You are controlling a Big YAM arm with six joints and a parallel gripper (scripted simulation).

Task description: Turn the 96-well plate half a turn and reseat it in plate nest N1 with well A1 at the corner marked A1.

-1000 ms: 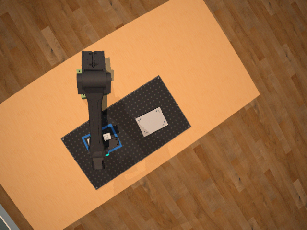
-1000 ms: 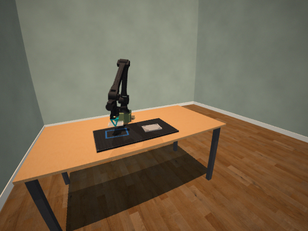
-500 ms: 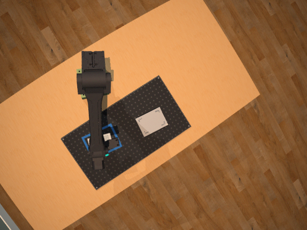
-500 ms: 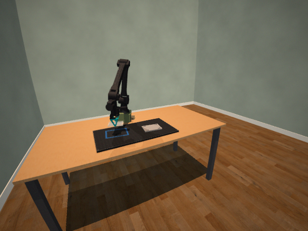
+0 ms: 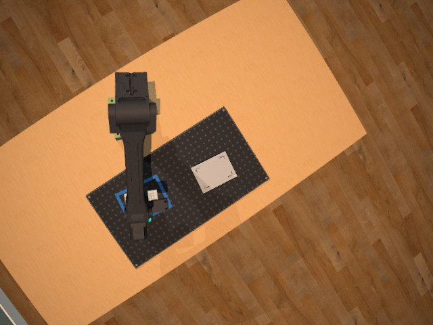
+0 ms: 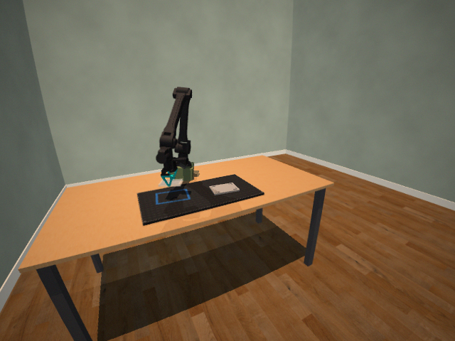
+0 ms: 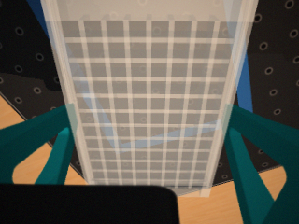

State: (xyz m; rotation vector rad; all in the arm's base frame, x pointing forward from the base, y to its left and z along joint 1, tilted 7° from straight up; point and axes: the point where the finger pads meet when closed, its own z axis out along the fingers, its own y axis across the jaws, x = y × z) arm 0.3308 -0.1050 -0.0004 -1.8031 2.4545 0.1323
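My gripper has teal fingers and is shut on the clear 96-well plate, gripping its two long sides. The plate fills the wrist view, its well grid facing up. I hold it in the air above the blue taped outline B1 on the black deck; the arm hides most of the plate from above, and a small white part of it shows. In the side view the plate hangs clear above B1. The pale grey nest N1 stands empty to the right, with corner locators. I cannot make out the cut corner.
The black perforated deck lies on an orange table. The arm's green base stands behind the deck. Part of the deck's edge and the table top show under the plate in the wrist view.
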